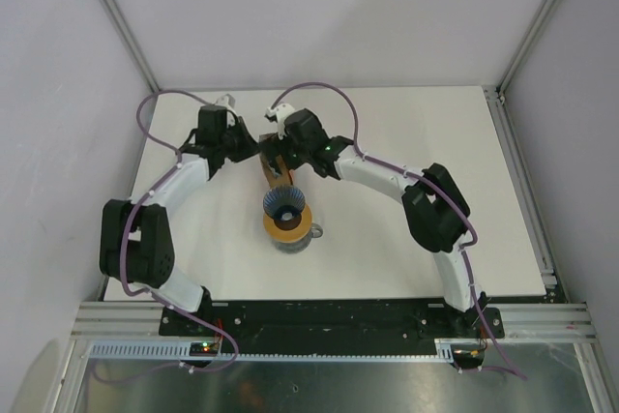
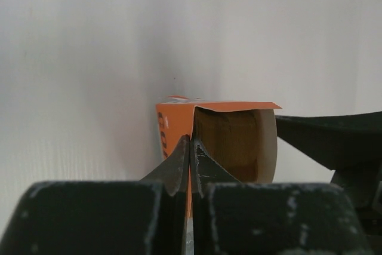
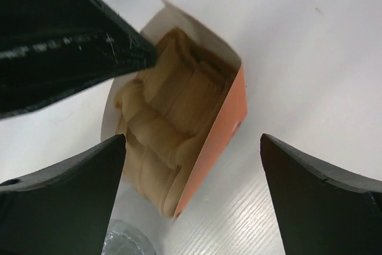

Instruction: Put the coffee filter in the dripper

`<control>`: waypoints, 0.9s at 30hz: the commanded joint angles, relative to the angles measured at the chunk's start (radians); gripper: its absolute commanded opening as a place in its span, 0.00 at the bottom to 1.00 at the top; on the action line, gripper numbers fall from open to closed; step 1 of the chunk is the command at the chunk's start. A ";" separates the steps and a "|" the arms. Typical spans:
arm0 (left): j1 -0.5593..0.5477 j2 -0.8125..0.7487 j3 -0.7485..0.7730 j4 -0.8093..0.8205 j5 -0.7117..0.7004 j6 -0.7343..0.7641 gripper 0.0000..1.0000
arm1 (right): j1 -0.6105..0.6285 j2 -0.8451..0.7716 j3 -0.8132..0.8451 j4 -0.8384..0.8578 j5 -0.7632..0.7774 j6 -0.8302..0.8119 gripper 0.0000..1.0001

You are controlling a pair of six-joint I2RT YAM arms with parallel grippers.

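The blue ribbed dripper sits on a tan-orange ring atop a glass carafe. Just behind it stands the orange packet of stacked tan papers, its top open. No single coffee filter shows apart from that stack. My left gripper is shut on the packet's orange side wall; in the top view it is at the packet's left. My right gripper is open, hovering over the packet's mouth with nothing in it; in the top view it is right above the packet.
The glass carafe's rim shows just below the packet. The left gripper's dark finger crosses the upper left of the right wrist view. The right gripper's finger is close beside the packet. White walls enclose the table.
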State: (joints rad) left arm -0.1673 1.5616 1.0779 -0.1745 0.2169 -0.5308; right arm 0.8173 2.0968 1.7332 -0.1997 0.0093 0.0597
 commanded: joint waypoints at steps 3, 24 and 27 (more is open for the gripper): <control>-0.013 0.025 0.096 0.034 -0.004 0.021 0.00 | -0.019 -0.018 0.004 0.071 -0.115 0.008 0.99; -0.239 0.314 0.405 -0.004 0.022 0.069 0.00 | -0.209 -0.324 -0.361 0.138 -0.106 0.038 0.99; -0.271 0.346 0.461 -0.030 0.005 0.086 0.00 | -0.221 -0.346 -0.390 0.137 -0.097 0.045 0.99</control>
State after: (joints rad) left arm -0.4019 1.8912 1.4403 -0.2005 0.2207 -0.4793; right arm 0.6106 1.8076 1.3762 -0.0822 -0.1120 0.1009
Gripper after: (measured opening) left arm 0.005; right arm 0.992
